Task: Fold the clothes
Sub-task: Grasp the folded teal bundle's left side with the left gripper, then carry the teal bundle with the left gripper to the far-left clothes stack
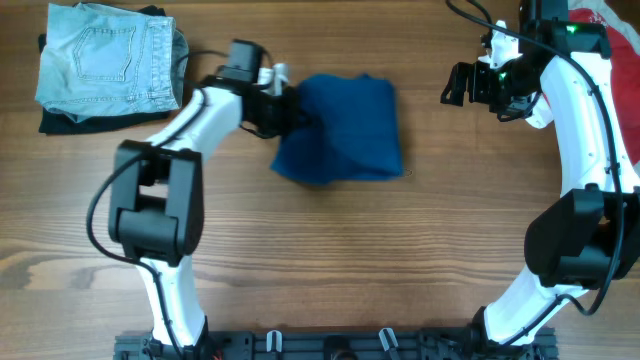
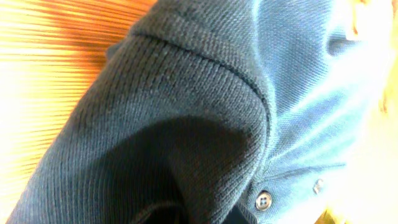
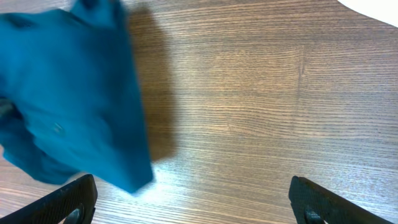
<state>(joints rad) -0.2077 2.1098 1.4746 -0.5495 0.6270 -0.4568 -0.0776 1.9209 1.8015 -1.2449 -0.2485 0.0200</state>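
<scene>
The clothes, a dark blue shirt, lie bunched in a rough square at the middle back of the table. My left gripper is at the shirt's left edge, shut on a bunch of the cloth. In the left wrist view the ribbed collar and a small button fill the frame and hide the fingers. My right gripper hangs to the right of the shirt, apart from it. It is open, with only bare wood between its fingers. The shirt's edge shows at the left of the right wrist view.
A folded pile of pale jeans on dark cloth lies at the back left corner. Something red and white sits at the back right behind the right arm. The table is brown wood.
</scene>
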